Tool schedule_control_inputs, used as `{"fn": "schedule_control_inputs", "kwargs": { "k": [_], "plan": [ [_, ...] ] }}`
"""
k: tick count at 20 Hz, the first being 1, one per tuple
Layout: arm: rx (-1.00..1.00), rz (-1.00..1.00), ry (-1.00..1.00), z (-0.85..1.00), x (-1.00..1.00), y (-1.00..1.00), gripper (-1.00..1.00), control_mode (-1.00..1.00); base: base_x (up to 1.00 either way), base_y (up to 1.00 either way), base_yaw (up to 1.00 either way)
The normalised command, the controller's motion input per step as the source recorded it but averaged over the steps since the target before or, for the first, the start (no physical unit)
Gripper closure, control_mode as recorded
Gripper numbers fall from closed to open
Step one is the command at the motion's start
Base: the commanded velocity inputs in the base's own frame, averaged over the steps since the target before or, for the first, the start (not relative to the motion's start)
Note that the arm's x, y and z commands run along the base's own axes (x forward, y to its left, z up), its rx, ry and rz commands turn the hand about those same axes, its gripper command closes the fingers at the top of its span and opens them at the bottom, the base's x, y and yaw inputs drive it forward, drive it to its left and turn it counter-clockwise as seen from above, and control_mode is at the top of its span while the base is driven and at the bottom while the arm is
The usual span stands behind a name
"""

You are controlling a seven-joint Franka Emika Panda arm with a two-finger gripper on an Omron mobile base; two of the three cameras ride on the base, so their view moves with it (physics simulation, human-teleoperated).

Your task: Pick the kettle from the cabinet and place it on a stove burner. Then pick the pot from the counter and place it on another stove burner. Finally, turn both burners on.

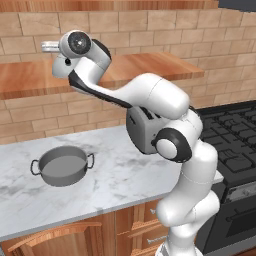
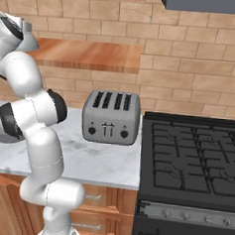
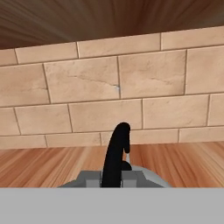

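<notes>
our gripper (image 3: 113, 181) is up at the cabinet (image 1: 150, 67), its fingertips pressed together on the thin black arched handle (image 3: 117, 153) of the kettle (image 3: 146, 179); in the hand view we see the handle rising between them and the silver-grey dome just below, sitting on the wood-grain shelf against the brick wall (image 3: 131, 83). we judge that we are in the first step, with the kettle gripped but not yet lifted. next we need to raise it clear of the shelf, draw it back from the wall, and swing it right, past the toaster (image 2: 111, 117), to one of the stove burners (image 2: 186, 159), keeping it level so it does not swing on its handle. the pot (image 1: 63, 165) sits on the counter (image 1: 125, 180) to the left, well apart from the stove, and we see nothing inside it. we cannot tell what the kettle holds.
</notes>
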Motion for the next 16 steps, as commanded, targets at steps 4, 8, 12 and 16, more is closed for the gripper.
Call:
{"fn": "schedule_control_inputs", "kwargs": {
  "k": [4, 8, 12, 16],
  "plan": [
    [0.0, 0.0, 0.0, -0.02, 0.0, 0.01, 1.0, -1.0, 0.0, 0.0, 0.0],
    [0.0, 0.0, 0.0, -0.06, 0.0, 0.0, 1.0, -1.0, 0.0, 0.0, 0.0],
    [0.0, 0.0, 0.0, -0.07, 0.0, 0.0, 1.0, -1.0, 0.0, 0.0, 0.0],
    [0.0, 0.0, 0.0, -0.04, 0.0, 0.0, 1.0, -1.0, 0.0, 0.0, 0.0]
  ]
}}
